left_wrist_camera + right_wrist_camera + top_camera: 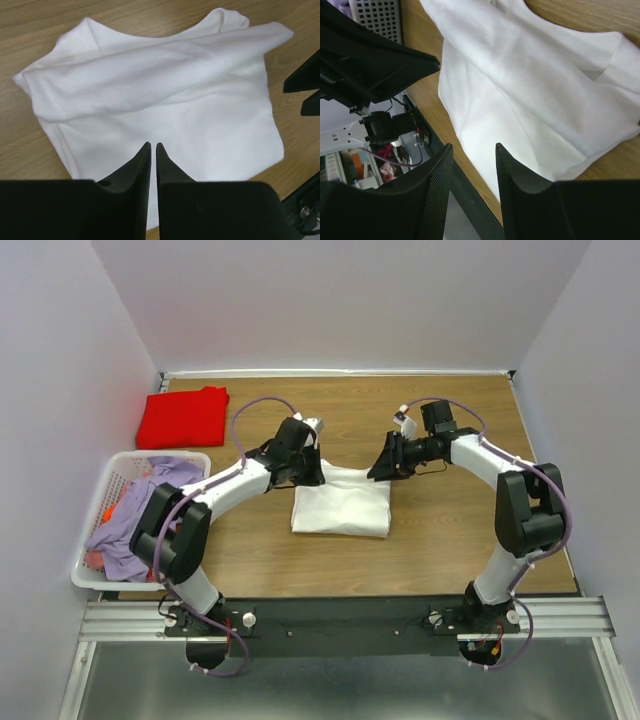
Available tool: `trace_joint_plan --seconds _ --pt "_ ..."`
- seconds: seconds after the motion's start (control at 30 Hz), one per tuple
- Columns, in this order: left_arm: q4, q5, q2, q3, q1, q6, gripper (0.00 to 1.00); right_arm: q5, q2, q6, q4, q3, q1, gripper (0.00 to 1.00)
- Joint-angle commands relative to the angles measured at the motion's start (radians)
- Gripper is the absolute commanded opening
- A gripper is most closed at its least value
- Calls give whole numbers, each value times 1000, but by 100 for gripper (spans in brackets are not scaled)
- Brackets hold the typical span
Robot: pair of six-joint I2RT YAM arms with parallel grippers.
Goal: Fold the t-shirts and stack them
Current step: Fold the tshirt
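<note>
The white t-shirt (340, 506) lies folded into a rough rectangle on the middle of the wooden table, with a loose fold across its far part (165, 95). It also shows in the right wrist view (530, 90). The red t-shirt (183, 417) lies folded at the far left corner. My left gripper (314, 476) hovers over the white shirt's far left corner, its fingers (153, 146) shut with nothing between them. My right gripper (380, 471) hovers over the far right corner, open and empty (472, 147).
A white slatted laundry basket (92, 502) stands at the left table edge, holding lavender and reddish clothes (135, 525). Its wall shows in the right wrist view (377, 17). The left arm (365, 65) is close to my right gripper. White walls enclose the table.
</note>
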Motion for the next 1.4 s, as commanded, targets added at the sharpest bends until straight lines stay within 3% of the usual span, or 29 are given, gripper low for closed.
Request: trace_joint_plan --seconds 0.0,0.27,0.47,0.53,0.7,0.9,0.97,1.1,1.37 --pt "84 5 86 43 3 9 13 -79 79 -50 55 18 -6 46" --pt "99 -15 333 233 63 18 9 -3 290 -42 68 150 -17 43" --pt "64 -3 436 342 118 23 14 77 361 28 130 244 -97 42" --pt "56 -5 429 356 132 28 18 97 341 73 158 253 -106 42" --pt "62 -26 266 286 134 25 39 82 199 159 279 167 -109 43" --pt "131 -8 61 108 112 -5 43 -67 105 300 466 35 -66 43" --pt "145 18 50 51 103 -8 42 -79 109 303 474 24 -43 43" --pt "186 52 94 -24 100 -14 29 -41 122 328 520 -41 -22 43" --pt "217 40 191 -136 108 -66 12 -7 339 289 575 -43 -58 38"
